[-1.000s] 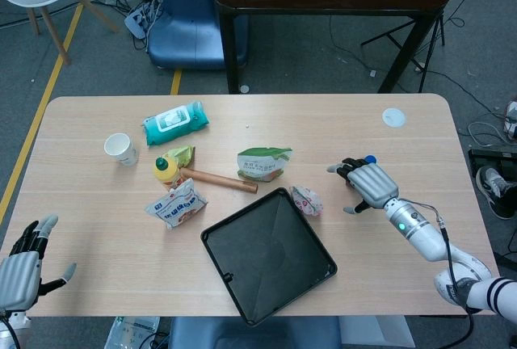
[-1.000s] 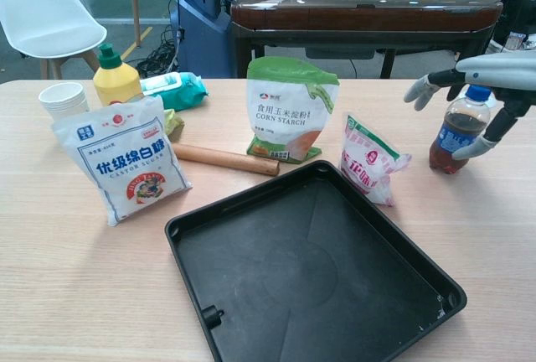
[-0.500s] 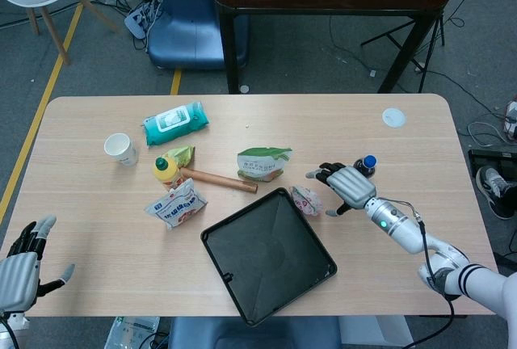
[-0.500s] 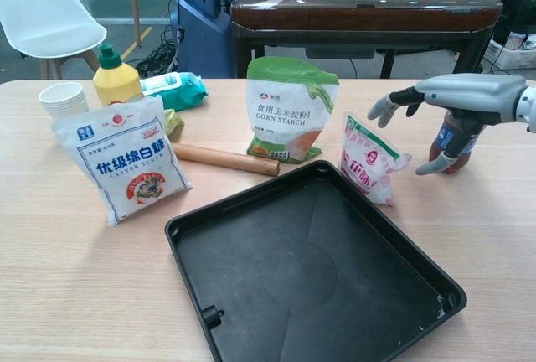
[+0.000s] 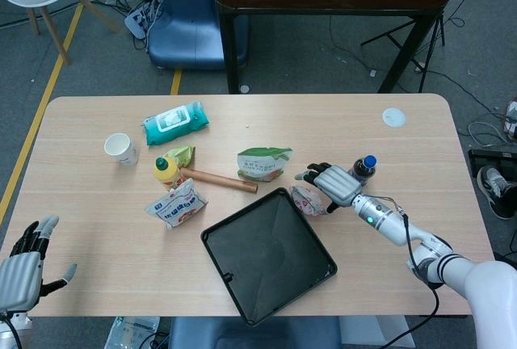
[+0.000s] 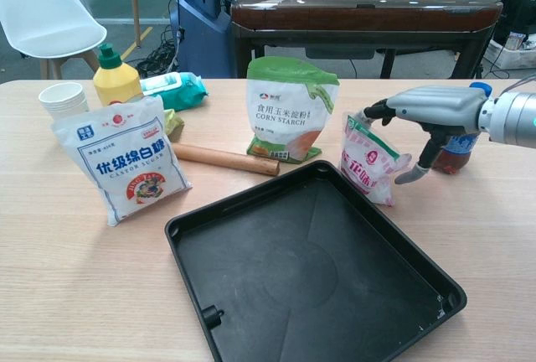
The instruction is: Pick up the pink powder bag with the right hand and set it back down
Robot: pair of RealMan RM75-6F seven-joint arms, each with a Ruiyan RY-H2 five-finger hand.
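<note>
The pink powder bag (image 6: 368,161) stands on the table (image 6: 75,287) at the black tray's (image 6: 318,270) 1 o'clock corner. Right hand (image 6: 423,115), fingers spread wide, reaches around the bag from its right side, gripping nothing. Left hand (image 5: 20,272) is open.

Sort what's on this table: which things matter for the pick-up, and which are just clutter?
Job:
small pink powder bag
right hand

Clutter:
square black plastic tray
green-and-white corn starch bag
white sugar bag
wooden rolling pin
brown drink bottle
</note>
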